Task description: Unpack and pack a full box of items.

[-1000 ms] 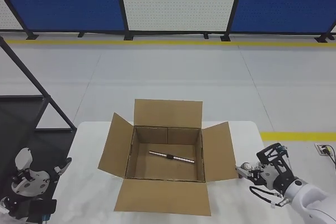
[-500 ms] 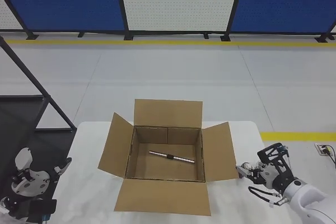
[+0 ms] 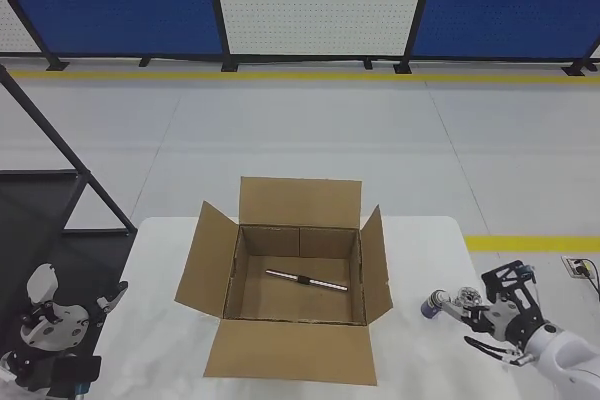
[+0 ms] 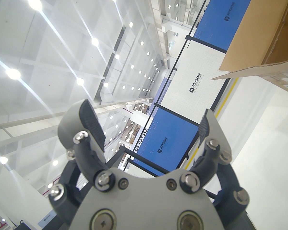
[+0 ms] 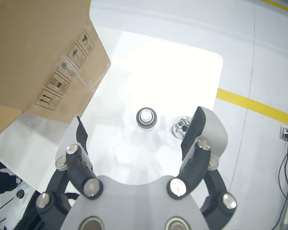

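The right gripper (image 5: pixel 137 132) is spread wide and holds nothing. Since a second ago it has drawn back from the box's side flap (image 3: pixel 376 262) toward the table's right edge. That flap lay splayed out then and now stands steeply.

Just ahead of the open pads on the white table (image 3: pixel 160 300) are two small parts. The right wrist view shows them end-on: a dark-ringed cylinder (image 5: pixel 146 117) with a pale centre, and beside it a white toothed piece (image 5: pixel 180 126), half hidden by one pad. It also shows handling symbols on the box's side wall.

The top view looks into the cardboard box (image 3: pixel 300 205) – a single dark pen (image 3: pixel 306 280) lies slantwise on its floor.

The left gripper (image 4: pixel 147 125) is also wide open and empty, pointing up at the ceiling lights, well apart from the box and unmoved.
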Tool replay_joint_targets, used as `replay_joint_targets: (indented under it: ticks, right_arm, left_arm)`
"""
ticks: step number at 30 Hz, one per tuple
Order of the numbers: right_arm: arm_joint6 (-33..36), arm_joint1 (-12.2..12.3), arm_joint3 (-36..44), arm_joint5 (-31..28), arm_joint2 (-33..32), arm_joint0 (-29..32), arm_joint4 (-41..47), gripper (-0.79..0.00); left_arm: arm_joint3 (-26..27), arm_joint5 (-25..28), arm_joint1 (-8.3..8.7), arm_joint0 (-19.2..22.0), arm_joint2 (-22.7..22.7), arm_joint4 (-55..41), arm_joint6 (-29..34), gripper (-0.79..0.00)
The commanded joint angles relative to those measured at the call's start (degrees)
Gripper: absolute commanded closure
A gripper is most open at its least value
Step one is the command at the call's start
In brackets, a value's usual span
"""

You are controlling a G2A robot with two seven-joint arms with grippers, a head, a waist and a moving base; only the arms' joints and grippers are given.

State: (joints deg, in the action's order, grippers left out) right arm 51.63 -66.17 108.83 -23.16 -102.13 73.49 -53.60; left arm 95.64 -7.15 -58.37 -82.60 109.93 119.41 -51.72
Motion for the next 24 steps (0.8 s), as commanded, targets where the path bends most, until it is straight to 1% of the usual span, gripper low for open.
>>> replay_joint_targets:
  ticks: [1, 3, 6, 10, 19, 24]
  right_arm:
    - [1.5, 0.1, -3.3, 0.5, 3.0, -2.6, -2.6, -0.785]
    - [2.3, 0.2, -6.0, 0.1, 5.5, -4.6, -4.0, -0.785]
    - [3.1, 0.4, -9.7, -0.5, 7.5, -6.9, -4.9, -0.785]
    - [4.1, 0.7, -12.7, -1.4, 8.2, -8.5, -4.5, -0.785]
    - [4.3, 1.1, -19.9, -1.0, 10.9, -12.9, -4.9, -0.785]
    - [4.2, 1.3, -22.5, -1.0, 12.8, -15.0, -4.9, -0.785]
  left_arm:
    - [0.0, 0.0, 0.0, 0.0, 0.0, 0.0, 0.0, -0.785]
    - [0.0, 0.0, 0.0, 0.0, 0.0, 0.0, 0.0, -0.785]
    - [0.0, 0.0, 0.0, 0.0, 0.0, 0.0, 0.0, -0.785]
    - [0.0, 0.0, 0.0, 0.0, 0.0, 0.0, 0.0, -0.785]
    - [0.0, 0.0, 0.0, 0.0, 0.0, 0.0, 0.0, -0.785]
    - [0.0, 0.0, 0.0, 0.0, 0.0, 0.0, 0.0, -0.785]
